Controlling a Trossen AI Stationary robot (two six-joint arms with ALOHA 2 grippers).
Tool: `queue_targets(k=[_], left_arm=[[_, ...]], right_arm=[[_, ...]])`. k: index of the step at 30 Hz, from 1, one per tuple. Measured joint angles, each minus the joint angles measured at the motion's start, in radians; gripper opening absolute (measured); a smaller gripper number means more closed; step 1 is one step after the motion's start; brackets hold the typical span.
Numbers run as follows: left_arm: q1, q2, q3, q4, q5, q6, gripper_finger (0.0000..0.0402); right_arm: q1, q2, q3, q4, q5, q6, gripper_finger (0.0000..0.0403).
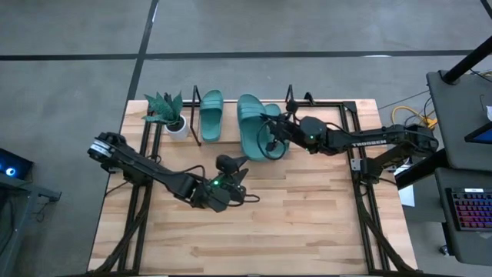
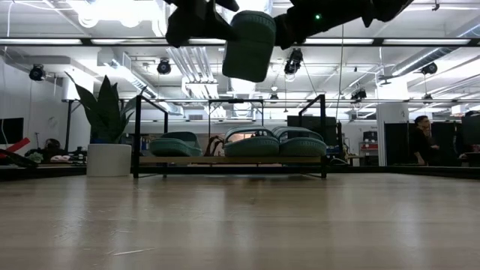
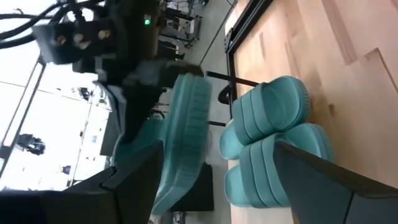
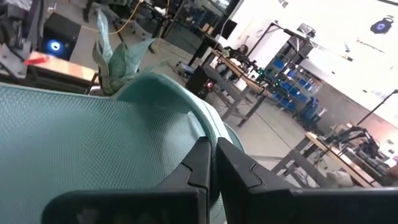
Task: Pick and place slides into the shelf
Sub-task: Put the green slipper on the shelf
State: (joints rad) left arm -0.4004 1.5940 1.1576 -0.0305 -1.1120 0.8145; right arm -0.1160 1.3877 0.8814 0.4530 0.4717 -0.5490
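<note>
I count four slides in all: one in my right gripper (image 1: pixel 270 144) and three on the shelf (image 1: pixel 347 108). The right gripper's fingers are clamped nearly together on the held slide (image 1: pixel 275 146), which is held roughly level, sole down, lifted clear of the table (image 1: pixel 307 223); in the low view it shows high above the shelf, its long axis running front to back. In the right wrist view its ribbed teal sole (image 4: pixel 93 149) fills the space just ahead of the fingers (image 4: pixel 199 165). Just beyond the right gripper lie two slides (image 1: pixel 252 123) side by side and touching on the shelf board, their long axes running front to back across the board, rounded ends facing the low camera. Farther off to the left, apart from the pair, lies the third shelf slide (image 1: pixel 211 114), its long axis the same way. Past it, off the shelf's end, stands one potted plant (image 1: pixel 167 114) in a white pot. My left gripper (image 1: pixel 231 171) waits over the middle of the table, on the near side of the shelf and well short of it, pointed toward the slides; its fingers (image 3: pixel 323 180) stand apart with nothing between them. One person (image 2: pixel 421 139) stands in the room far behind the table.
</note>
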Motion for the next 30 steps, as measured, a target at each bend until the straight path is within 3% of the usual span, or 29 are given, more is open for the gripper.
queue_targets(k=[6, 9, 19, 30], left_arm=[[0.001, 0.042, 0.001, 0.152, -0.039, 0.140, 0.0286], [0.003, 0.061, 0.001, 0.204, -0.088, 0.214, 0.0286], [0.018, 0.076, 0.000, 0.204, -0.179, 0.221, 0.0286], [0.046, 0.081, -0.002, 0.201, -0.180, 0.214, 0.0278]], right_arm=[[0.000, 0.051, 0.039, 0.001, 0.003, 0.022, 0.0008], [0.000, 0.083, 0.062, 0.002, 0.057, 0.017, 0.0008], [0.000, 0.145, 0.101, 0.006, 0.088, -0.001, 0.0008], [0.000, 0.129, 0.100, 0.007, 0.087, 0.030, 0.0008]])
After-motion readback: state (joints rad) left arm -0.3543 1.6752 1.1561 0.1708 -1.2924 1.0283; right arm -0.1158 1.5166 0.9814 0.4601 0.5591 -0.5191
